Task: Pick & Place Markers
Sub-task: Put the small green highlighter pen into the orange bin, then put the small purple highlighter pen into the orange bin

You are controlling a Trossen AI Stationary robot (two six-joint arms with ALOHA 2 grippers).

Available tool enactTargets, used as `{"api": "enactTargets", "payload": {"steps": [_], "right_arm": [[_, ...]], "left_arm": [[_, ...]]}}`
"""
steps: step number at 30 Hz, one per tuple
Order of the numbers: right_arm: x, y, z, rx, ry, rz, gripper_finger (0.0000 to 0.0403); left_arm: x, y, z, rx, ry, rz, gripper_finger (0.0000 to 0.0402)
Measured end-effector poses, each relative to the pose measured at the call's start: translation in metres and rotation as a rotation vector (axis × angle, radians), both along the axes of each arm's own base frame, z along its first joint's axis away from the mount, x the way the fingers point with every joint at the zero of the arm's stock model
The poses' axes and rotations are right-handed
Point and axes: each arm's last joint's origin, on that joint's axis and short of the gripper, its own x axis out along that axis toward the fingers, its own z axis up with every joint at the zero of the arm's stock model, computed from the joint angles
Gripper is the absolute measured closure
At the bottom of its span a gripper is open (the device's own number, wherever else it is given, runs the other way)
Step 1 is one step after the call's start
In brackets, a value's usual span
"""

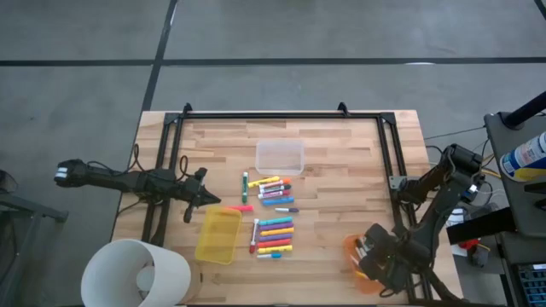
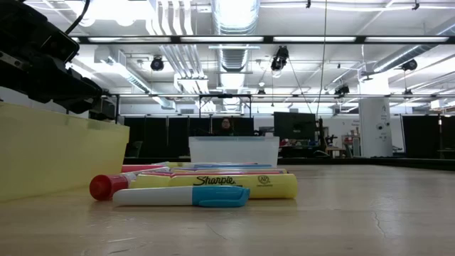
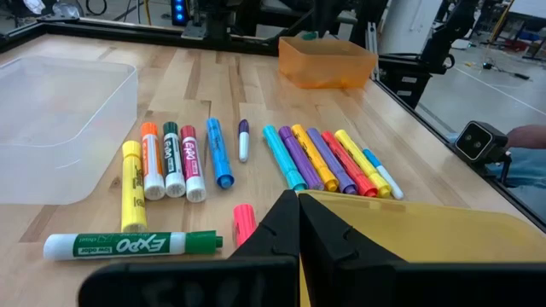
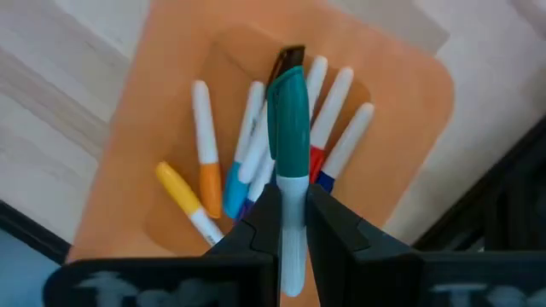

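High view showed the right gripper (image 1: 373, 254) over the orange bin (image 1: 351, 247) at the table's near right corner, close to the table (image 1: 341, 162) edge. In the right wrist view its fingers (image 4: 260, 223) were clamped on a white marker with a teal cap (image 4: 288, 162), held above the other thin markers (image 4: 205, 149) lying in that bin (white barrels, coloured caps). The left gripper (image 1: 209, 199), fingers together and holding nothing, sat just beside the yellow bin (image 1: 217, 236), a neon pink marker (image 3: 244, 223) near its tip. The remaining markers (image 1: 275, 236) lay in two loose rows mid-table, between the yellow bin and bare wood, with the clear bin (image 1: 280, 157) beyond them.
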Motion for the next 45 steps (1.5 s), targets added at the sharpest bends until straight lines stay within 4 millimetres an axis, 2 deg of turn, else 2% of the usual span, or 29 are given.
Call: {"api": "enactTargets", "payload": {"steps": [8,18,23,31,36,41,45], "right_arm": [[0.0,-0.002,-0.015,0.026,0.005,-0.003,0.0368],[0.002,-0.003,-0.014,0.045,0.021,-0.027,0.0281],[0.004,-0.005,-0.011,0.094,0.06,-0.04,0.0259],[0.011,-0.019,0.01,0.203,-0.007,-0.038,0.0264],[0.015,-0.032,0.024,0.205,-0.111,-0.035,0.0276],[0.029,-0.045,0.031,0.109,-0.276,0.078,0.0282],[0.048,-0.053,0.034,-0.052,-0.427,0.277,0.0286]], "left_arm": [[0.0,0.0,0.0,0.0,0.0,0.0,0.0401],[0.0,0.0,0.0,0.0,0.0,0.001,0.0401],[0.0,0.0,0.0,0.0,0.0,0.0,0.0401],[0.0,0.0,0.0,0.0,0.0,0.0,0.0401],[0.0,0.0,0.0,0.0,0.0,0.0,0.0401],[0.0,0.0,0.0,0.0,0.0,0.0,0.0401],[0.0,0.0,0.0,0.0,0.0,0.0,0.0401]]}}
